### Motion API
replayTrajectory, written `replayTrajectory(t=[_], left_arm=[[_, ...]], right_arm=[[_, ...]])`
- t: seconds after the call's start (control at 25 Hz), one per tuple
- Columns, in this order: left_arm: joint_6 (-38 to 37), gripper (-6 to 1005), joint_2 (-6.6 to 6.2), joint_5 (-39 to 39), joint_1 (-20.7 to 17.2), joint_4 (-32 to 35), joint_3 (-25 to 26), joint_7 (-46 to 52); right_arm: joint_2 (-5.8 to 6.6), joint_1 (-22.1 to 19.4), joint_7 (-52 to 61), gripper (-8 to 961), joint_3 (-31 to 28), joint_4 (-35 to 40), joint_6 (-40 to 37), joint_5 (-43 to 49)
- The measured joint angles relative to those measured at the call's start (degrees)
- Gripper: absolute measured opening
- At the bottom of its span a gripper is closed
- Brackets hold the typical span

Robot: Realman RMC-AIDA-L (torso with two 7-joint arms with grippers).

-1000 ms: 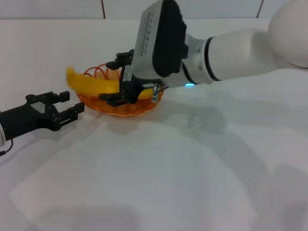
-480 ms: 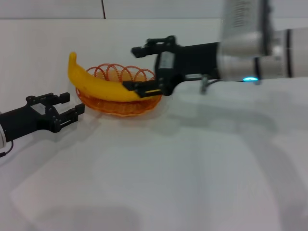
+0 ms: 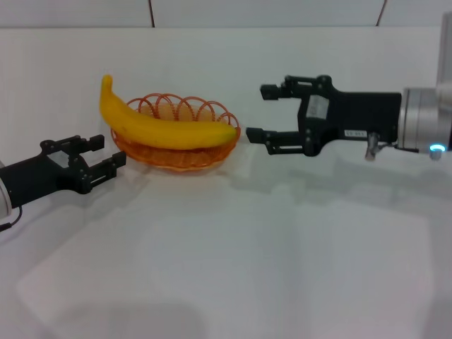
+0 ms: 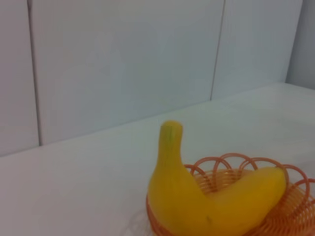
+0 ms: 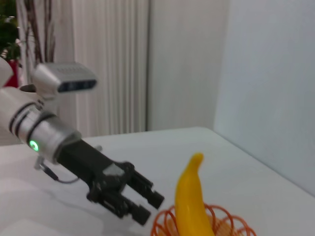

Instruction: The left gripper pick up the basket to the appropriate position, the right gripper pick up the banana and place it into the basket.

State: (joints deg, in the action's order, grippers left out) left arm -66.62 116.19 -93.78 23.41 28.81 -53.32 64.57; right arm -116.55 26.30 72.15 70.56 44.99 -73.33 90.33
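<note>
The yellow banana (image 3: 159, 127) lies across the orange wire basket (image 3: 180, 157) on the white table, its stem end sticking out over the basket's left rim. My right gripper (image 3: 256, 113) is open and empty, just right of the basket and clear of it. My left gripper (image 3: 107, 156) is open and empty, low on the table just left of the basket. The left wrist view shows the banana (image 4: 206, 206) in the basket (image 4: 290, 211) close up. The right wrist view shows the banana (image 5: 193, 204), the basket (image 5: 165, 226) and the left gripper (image 5: 142, 202) beside them.
The white table (image 3: 233, 268) spreads wide in front of the basket. A white panelled wall (image 3: 212, 13) stands behind it. A curtain (image 5: 108, 64) and a plant (image 5: 10, 29) show far off in the right wrist view.
My right gripper let go of the banana, which now rests in the basket, and pulled back to the right. The left gripper has not moved.
</note>
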Motion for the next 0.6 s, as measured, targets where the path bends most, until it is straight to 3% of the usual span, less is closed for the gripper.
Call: replayTrajectory(t=[0.36,0.6], left_arm=[[0.0,560,0.18,0.3,0.0,0.0,0.0,-0.9],[-0.1,560,0.24,0.4,0.0,-0.8,0.1,-1.9]], right_arm=[[0.0,0.4,-4.0,781,-1.5,-8.5,0.1,-0.1],[-0.01,0.4,-4.0,780,-1.5,-9.7,0.1,-0.1]])
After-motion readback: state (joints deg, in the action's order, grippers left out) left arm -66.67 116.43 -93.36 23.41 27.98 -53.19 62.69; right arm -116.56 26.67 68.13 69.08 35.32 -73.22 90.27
